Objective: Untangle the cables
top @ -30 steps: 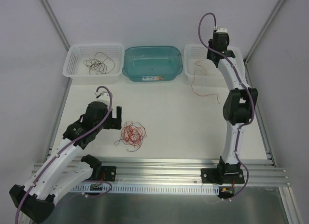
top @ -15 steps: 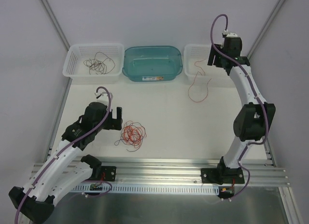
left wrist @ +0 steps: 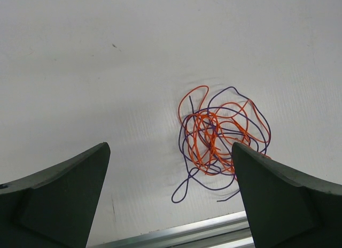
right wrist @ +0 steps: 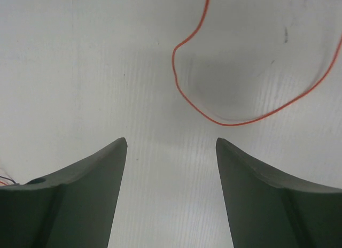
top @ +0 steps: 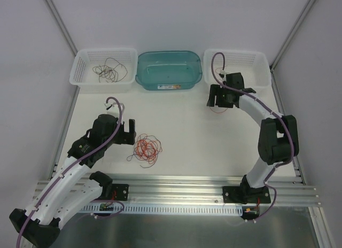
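Orange cables (top: 147, 149) tangled; teal bin (top: 160, 71) label (top: 167, 86) illegible.

You have two arms, a left arm (top: 69, 170) and a right arm (top: 252, 107), and two grippers: left gripper (left wrist: 171, 200), right gripper (right wrist: 171, 168). You can count three bins: two white baskets, left basket (top: 80, 66) and right basket (top: 262, 61), and one teal tub (top: 144, 79). Cables make three lots: one orange-and-purple tangle (top: 147, 150), one dark coil (top: 109, 70), one loose red strand (right wrist: 173, 61).
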Robot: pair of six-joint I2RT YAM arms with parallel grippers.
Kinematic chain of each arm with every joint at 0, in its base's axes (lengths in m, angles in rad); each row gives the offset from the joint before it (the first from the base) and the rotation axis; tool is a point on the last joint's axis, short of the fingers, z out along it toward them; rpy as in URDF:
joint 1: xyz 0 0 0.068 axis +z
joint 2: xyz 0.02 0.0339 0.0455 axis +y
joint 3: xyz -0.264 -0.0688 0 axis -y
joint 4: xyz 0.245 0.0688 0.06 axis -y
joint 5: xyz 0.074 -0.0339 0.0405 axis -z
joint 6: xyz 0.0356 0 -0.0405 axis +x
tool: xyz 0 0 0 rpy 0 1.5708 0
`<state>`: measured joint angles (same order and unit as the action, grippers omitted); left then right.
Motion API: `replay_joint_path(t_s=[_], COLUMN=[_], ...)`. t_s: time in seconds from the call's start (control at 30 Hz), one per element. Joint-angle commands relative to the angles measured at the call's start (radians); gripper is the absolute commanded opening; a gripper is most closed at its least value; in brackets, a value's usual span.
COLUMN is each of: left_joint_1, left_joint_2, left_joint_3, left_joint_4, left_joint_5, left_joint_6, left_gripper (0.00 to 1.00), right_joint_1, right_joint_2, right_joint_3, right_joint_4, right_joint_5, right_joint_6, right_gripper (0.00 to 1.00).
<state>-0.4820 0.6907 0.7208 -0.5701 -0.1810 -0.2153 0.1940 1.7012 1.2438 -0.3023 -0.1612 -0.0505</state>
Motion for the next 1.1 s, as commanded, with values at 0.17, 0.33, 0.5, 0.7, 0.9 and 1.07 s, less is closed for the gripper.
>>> replay_joint_path(t_s=[0.17, 0.33, 0.5, 0.7, 0.9, 1.07], left_joint_1=[0.014, 0.017, 0.019, 0.019, 0.022, 0.022], left_joint_2=[-0.017, -0.011, -0.005, 0.0, 0.001, 0.0], left_joint_3=[-0.001, 0.0, 0.0, 0.0, -0.001, -0.001], left_joint_4=[0.027, 0.026, 0.027, 0.029, 0.03, 0.03], left_joint_5=[0.029, 0.029, 0.035, 0.043, 0.043, 0.044], left_joint_6=[0.027, 0.03, 0.028, 0.031, 0.031, 0.03], left_gripper=[0.99, 0.99, 0.99, 0.99, 0.99, 0.99], right_joint_1=[0.021, 0.021, 0.025, 0.032, 0.033, 0.033], right_joint_2=[0.107, 0.195, 0.248, 0.281, 0.285, 0.247], right_joint_3=[0.035, 0.097, 0.126, 0.125, 0.102, 0.082], right_joint_4=[0.095, 0.098, 0.1, 0.114, 0.137, 0.141], right_joint_5=[-0.021, -0.038, -0.063, -0.067, -0.075, -0.077], right_joint_6=[-0.058, -0.038, -0.014, 0.003, 0.023, 0.023], right_gripper=[0.68, 0.65, 0.61, 0.53, 0.38, 0.2])
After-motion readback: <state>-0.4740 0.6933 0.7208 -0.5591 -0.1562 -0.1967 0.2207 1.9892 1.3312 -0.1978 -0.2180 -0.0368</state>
